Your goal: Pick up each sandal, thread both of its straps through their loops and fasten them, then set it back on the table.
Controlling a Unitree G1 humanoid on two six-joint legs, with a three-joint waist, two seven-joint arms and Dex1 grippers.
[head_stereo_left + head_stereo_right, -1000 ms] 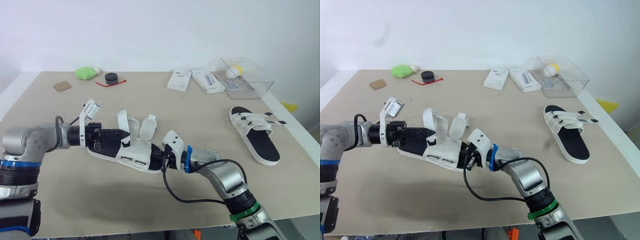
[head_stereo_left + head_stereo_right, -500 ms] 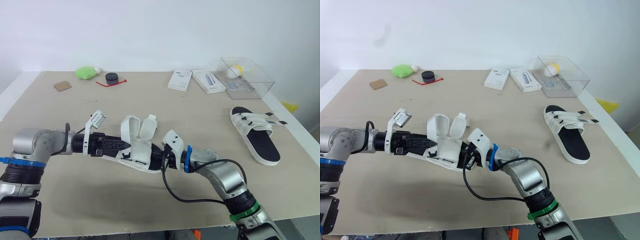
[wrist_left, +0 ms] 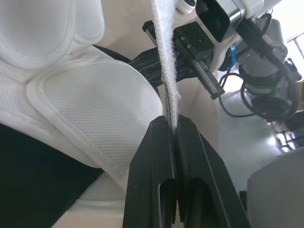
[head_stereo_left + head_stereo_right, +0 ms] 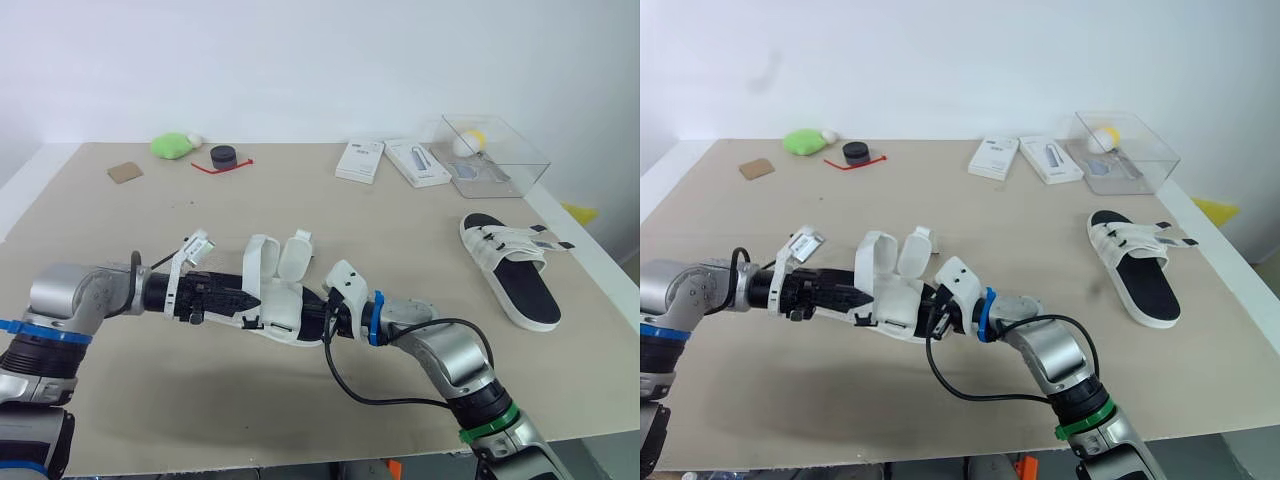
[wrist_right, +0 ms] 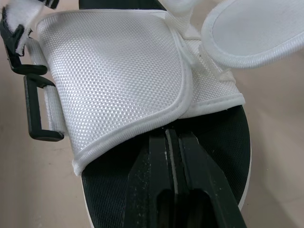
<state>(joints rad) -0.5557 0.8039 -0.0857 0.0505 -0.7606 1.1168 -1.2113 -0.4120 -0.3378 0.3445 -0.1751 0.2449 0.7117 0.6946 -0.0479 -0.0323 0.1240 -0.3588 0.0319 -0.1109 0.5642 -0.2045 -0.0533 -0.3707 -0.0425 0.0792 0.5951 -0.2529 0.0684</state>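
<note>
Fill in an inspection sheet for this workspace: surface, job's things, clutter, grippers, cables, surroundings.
Surface: beige tabletop, no spills seen.
Job's things: white mesh sandal with black footbed between the grippers, flaps standing open; second white-strapped black sandal lying at the right.
Clutter: green lump, black round puck, red cord, brown square, white box, longer white box, clear plastic box, toward the far edge.
Grippers: left gripper shut on a white strap; right gripper shut, its tips resting on the mesh sandal's footbed.
Cables: black cable looping from the right wrist; black wire at the left wrist.
Surroundings: white wall; yellow scrap beyond the table's right edge.
</note>
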